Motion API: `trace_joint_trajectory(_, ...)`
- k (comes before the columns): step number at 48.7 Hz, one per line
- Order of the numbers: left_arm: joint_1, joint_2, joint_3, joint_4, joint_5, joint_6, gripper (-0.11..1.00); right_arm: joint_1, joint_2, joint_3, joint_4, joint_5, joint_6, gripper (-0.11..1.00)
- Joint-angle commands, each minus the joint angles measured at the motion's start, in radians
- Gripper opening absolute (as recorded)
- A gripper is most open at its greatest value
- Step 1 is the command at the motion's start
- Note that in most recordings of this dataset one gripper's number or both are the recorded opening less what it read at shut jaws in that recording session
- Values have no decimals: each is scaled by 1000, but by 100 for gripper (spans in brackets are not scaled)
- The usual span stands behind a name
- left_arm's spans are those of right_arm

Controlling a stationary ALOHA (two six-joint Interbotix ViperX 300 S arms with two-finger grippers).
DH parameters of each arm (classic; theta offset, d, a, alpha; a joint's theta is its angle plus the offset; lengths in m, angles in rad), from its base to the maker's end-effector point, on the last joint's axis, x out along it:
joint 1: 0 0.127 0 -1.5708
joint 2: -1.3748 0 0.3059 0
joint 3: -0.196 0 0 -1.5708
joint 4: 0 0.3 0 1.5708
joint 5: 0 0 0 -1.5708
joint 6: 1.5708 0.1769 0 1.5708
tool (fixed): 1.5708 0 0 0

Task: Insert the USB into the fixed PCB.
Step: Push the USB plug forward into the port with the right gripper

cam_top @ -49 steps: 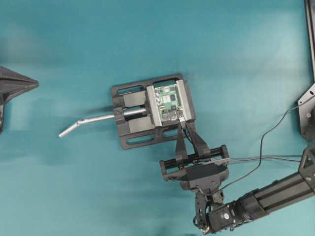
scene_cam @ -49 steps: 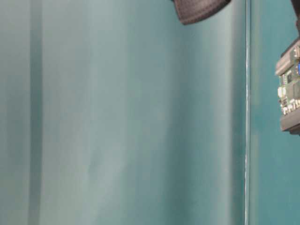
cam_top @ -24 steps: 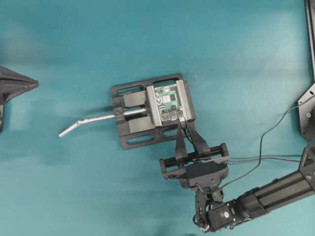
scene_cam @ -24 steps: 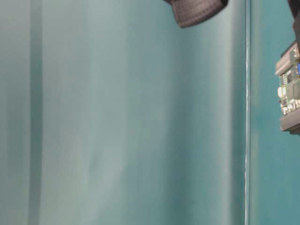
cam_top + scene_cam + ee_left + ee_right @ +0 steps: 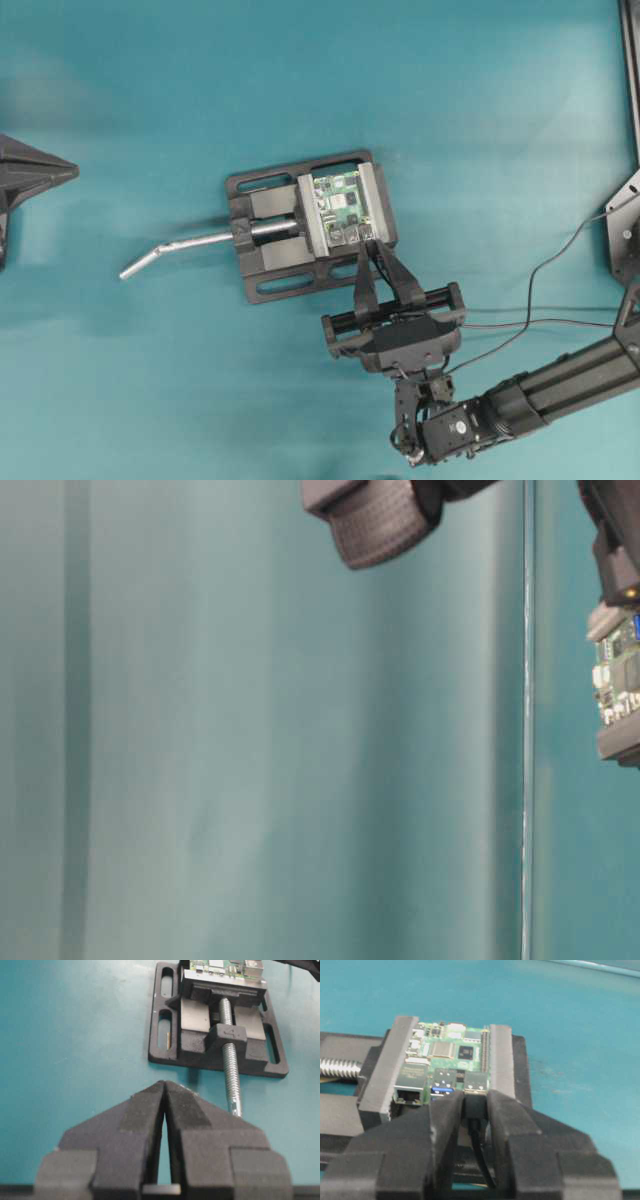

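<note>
Closest to where I stood, the right gripper point(image 5: 475, 1110) had its two black fingers point(image 5: 445, 1115) pinched on the USB point(image 5: 475, 1105), the dark plug body caught between the pads with its thin cable point(image 5: 482, 1152) trailing back down through the gap toward the wrist. The plug's nose sat right at the near edge of the fixed PCB point(image 5: 452, 1057), lined up with the rightmost of the silver ports point(image 5: 476, 1081); I could not tell whether the tip had already entered the port or was only butted against its mouth.

To my eye this was the insertion step itself, the plug presented but not clearly seated. The next move would call for a straight push along the plug's own line into that port, kept level and square, since any tilt or sideways drift would likely jam it on the metal shell.

The plug's long axis ran from the gripper toward the board, pointing away from the wrist and into the port, roughly flat to the board's face. From overhead the gripper point(image 5: 375, 255) reached the lower corner of the board point(image 5: 340, 207) held in the black vise point(image 5: 270, 240), its silver handle point(image 5: 175, 248) sticking out to the left.

Farthest off, the left gripper point(image 5: 164, 1110) hung idle well back from the vise, fingers closed together on nothing.
</note>
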Motion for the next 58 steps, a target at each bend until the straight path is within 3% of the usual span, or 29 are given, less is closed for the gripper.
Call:
trace_joint_trajectory(1, -2, 8, -28, 3, -5, -3, 3, -63, -57, 5, -15, 3, -3, 21)
trace_joint_trajectory(18, -2, 8, -28, 3, -5, -3, 3, -63, -46, 37, -15, 64, 9, 21)
trace_joint_trajectory(34, -2, 8, -28, 3, -5, -3, 3, -71, -9, 28, -41, 67, 11, 21)
trace_joint_trajectory(58, -3, 8, -28, 3, -5, -3, 3, -75, -6, 17, -41, 74, 40, 21)
